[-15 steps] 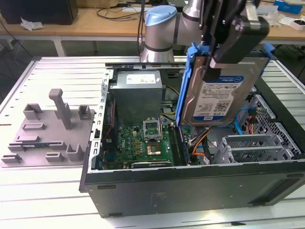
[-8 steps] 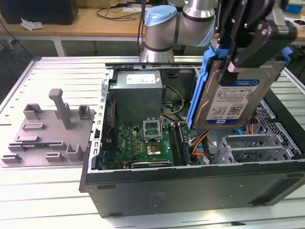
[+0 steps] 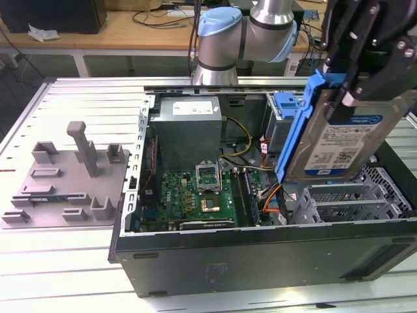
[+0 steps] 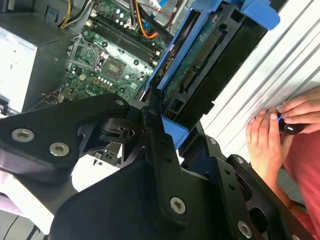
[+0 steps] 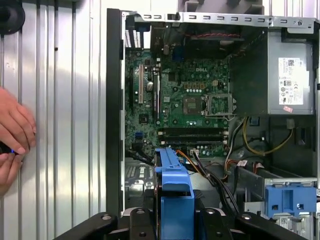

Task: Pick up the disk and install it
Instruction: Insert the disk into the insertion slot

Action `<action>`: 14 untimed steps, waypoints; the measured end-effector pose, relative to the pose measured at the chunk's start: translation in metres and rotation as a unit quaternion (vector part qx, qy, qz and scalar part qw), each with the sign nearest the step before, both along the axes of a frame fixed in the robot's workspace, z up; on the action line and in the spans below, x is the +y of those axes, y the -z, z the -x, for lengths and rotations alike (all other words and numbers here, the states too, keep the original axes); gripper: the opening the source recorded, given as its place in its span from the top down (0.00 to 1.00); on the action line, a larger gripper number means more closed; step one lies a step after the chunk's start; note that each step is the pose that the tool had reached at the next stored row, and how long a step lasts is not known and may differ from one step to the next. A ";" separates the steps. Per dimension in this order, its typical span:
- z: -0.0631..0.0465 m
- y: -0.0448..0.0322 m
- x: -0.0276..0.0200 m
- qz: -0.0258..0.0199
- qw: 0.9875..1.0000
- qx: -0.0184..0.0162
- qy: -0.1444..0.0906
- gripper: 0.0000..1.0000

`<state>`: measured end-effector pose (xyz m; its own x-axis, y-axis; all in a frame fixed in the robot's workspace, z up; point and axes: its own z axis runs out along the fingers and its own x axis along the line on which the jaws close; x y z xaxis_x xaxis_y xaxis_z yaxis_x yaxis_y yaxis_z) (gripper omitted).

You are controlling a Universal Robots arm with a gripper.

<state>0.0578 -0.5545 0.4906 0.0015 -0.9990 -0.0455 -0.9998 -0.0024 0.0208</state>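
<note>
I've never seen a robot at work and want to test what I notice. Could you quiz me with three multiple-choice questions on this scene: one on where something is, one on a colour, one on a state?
1. Where is the disk?
A) flat on the floor
B) held up over the open computer case
C) inside a drawer

2. What colour is the rail framing the disk?
A) red
B) yellow
C) blue

3. What is the claw doing?
A) shut on the disk
B) open and empty
C) gripping a screwdriver

Answers:
1 B: in the exterior view it hangs tilted above the case.
2 C: blue plastic edges it, in both wrist views too.
3 A: the disk hangs from the claw with nothing supporting it from beneath.
</note>
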 end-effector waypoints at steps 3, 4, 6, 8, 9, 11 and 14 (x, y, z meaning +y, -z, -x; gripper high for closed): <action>-0.006 0.0003 -0.0018 0.000 1.000 -0.001 0.000 0.63; -0.006 0.0003 -0.0021 0.000 1.000 -0.001 0.000 0.63; -0.006 0.0004 -0.0023 -0.002 1.000 -0.001 0.000 0.63; -0.006 0.0005 -0.0025 -0.007 1.000 -0.001 0.000 0.63; -0.006 0.0006 -0.0025 -0.009 1.000 -0.001 0.000 0.63; -0.007 0.0009 -0.0028 -0.010 1.000 -0.002 0.000 0.63; -0.010 0.0014 -0.0035 -0.012 1.000 -0.002 0.000 0.63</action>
